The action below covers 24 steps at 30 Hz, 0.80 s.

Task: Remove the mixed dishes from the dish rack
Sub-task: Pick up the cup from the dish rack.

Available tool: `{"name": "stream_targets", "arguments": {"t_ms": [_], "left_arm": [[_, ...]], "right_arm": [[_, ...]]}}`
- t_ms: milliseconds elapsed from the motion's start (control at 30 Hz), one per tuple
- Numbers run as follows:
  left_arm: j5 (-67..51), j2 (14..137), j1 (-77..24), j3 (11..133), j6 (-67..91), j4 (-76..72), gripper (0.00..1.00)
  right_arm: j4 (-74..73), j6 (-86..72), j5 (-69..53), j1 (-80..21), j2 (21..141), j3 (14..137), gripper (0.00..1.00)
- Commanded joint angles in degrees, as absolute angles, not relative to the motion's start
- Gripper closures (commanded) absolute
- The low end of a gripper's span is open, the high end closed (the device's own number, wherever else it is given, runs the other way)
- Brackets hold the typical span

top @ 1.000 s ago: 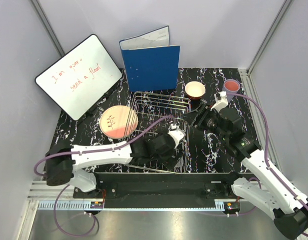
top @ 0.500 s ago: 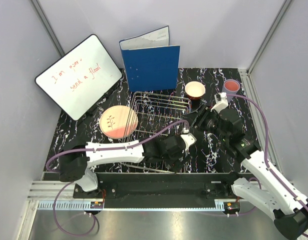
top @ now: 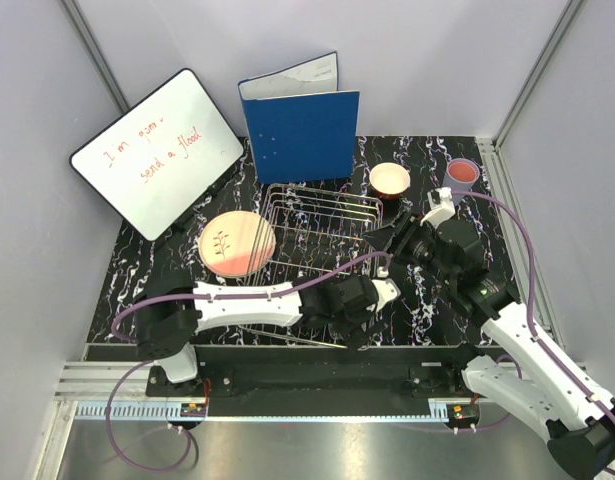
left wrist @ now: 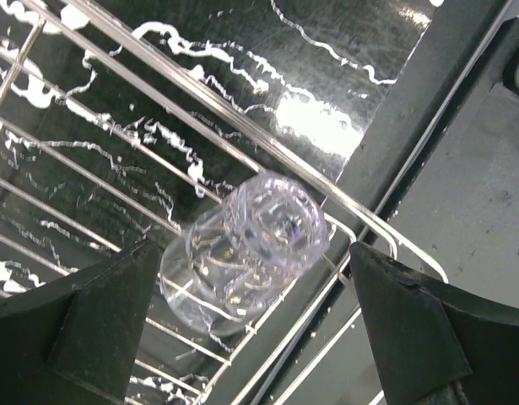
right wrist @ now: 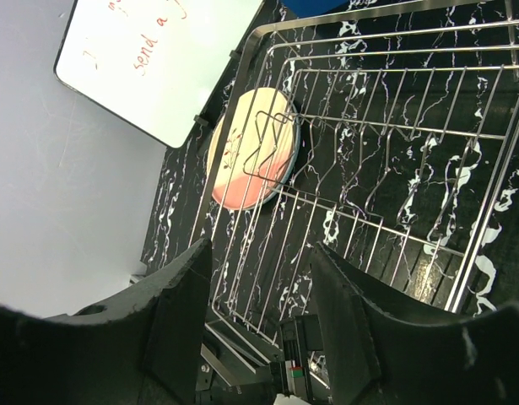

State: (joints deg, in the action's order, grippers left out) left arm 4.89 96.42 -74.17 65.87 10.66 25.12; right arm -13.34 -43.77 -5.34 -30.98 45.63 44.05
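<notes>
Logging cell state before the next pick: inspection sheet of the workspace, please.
Surface: black marbled table, no spills seen.
Job's things: small clear glass upside down in near right corner of dish rack; salmon-pink plate at rack's left edge; red bowl, lavender cup on table.
Clutter: whiteboard, blue binder at rear.
Grippers: left gripper open around glass, not touching; right gripper open, empty.
Cables: purple cables along both arms.
Surroundings: grey walls.

Plate [top: 237, 243], bowl [top: 389, 180], cup [top: 461, 172], glass [left wrist: 246, 253], rack [top: 317, 205], binder [top: 302, 130], whiteboard [top: 157, 150]: one each.
</notes>
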Motion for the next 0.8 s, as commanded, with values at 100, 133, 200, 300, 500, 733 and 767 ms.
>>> {"name": "stream_targets", "arguments": {"t_ms": [100,133,200,300,500,733,767], "left_arm": [[2.5,100.7,-74.7,66.5,7.6,24.7,0.01],[2.5,101.0,-74.7,66.3,7.6,24.5,0.01],[2.5,101.7,-74.7,66.0,7.6,24.1,0.03],[2.5,102.6,-74.7,65.5,8.0,24.0,0.12],[2.2,103.2,-74.7,65.0,8.7,23.9,0.31],[3.1,101.9,-74.8,65.0,9.8,24.1,0.85],[3.5,101.3,-74.7,64.9,10.0,24.1,0.96]], "right_arm": [[-10.5,-43.2,-5.5,-31.4,44.0,43.3,0.42],[-10.5,-43.2,-5.4,-31.4,43.8,43.3,0.42],[-10.6,-43.2,-4.9,-31.4,42.8,43.4,0.42],[-11.3,-42.9,-4.3,-31.4,41.4,44.0,0.42],[-12.5,-42.8,-3.5,-31.5,39.7,44.7,0.42],[-13.4,-42.8,-3.1,-31.4,39.2,45.9,0.42],[-13.4,-42.7,-3.1,-31.4,39.3,46.1,0.42]]}}
